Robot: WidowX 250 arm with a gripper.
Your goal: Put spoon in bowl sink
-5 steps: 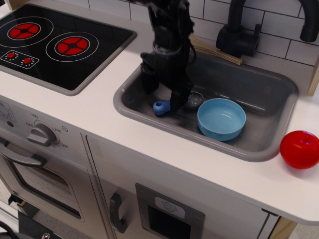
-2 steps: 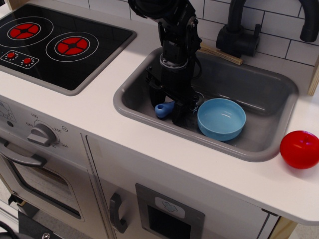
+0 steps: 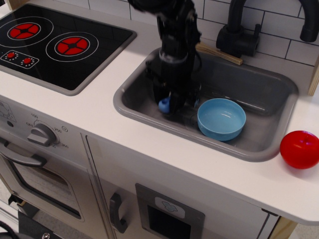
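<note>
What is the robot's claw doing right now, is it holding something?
Gripper: closed on the small toy spoon with the stubby blue plastic handle, down inside the grey rectangular sink, left of the round light blue plastic bowl.

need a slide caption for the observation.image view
Black gripper closing on the blue-handled spoon in the grey sink, beside the empty light blue bowl.

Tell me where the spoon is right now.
The spoon sits between the fingers of the hand, inside the sink toward its left end, just left of the bowl. Only its blue handle shows.
</note>
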